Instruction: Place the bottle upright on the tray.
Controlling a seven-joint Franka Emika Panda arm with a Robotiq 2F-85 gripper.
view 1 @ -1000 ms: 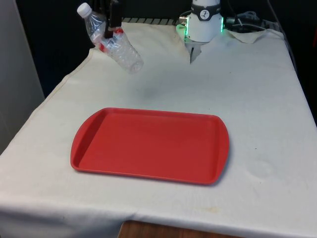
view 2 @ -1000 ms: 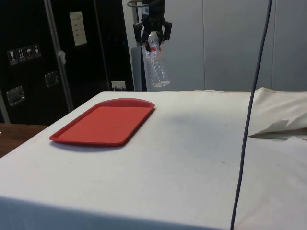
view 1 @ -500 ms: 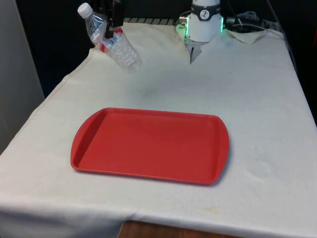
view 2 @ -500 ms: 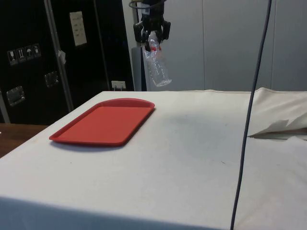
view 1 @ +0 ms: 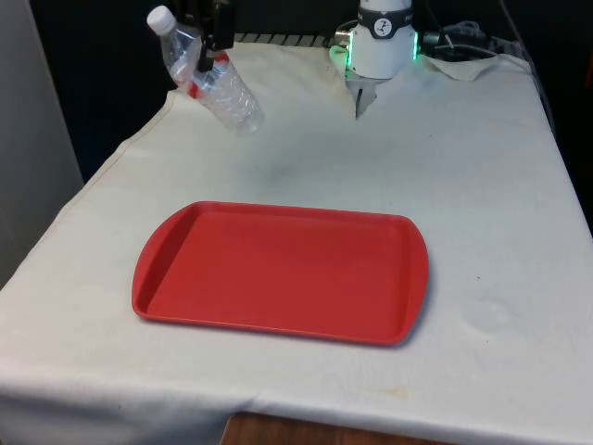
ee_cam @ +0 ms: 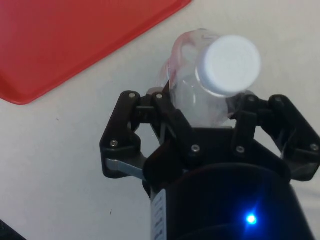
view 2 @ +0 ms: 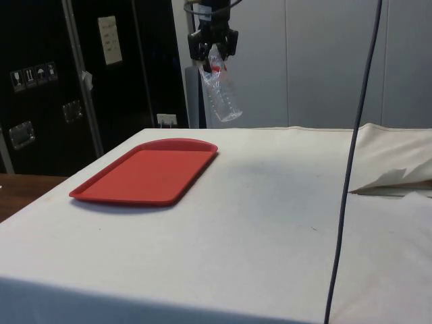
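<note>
Lying flat on the white cloth (view 1: 482,167) nearest the camera, red tray (view 1: 278,273), farther back, gripper (view 1: 211,46) clenched on a tilted clear bottle (view 1: 218,88) with white cap (view 1: 159,17), held high above the table.

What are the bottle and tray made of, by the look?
Bottle: thin clear plastic, probably PET; you see through it, the walls look crinkled, and it has a white cap.
Tray: red moulded plastic, likely; uniform colour, rounded raised rim, soft sheen.
Gripper clamps the bottle.
</note>
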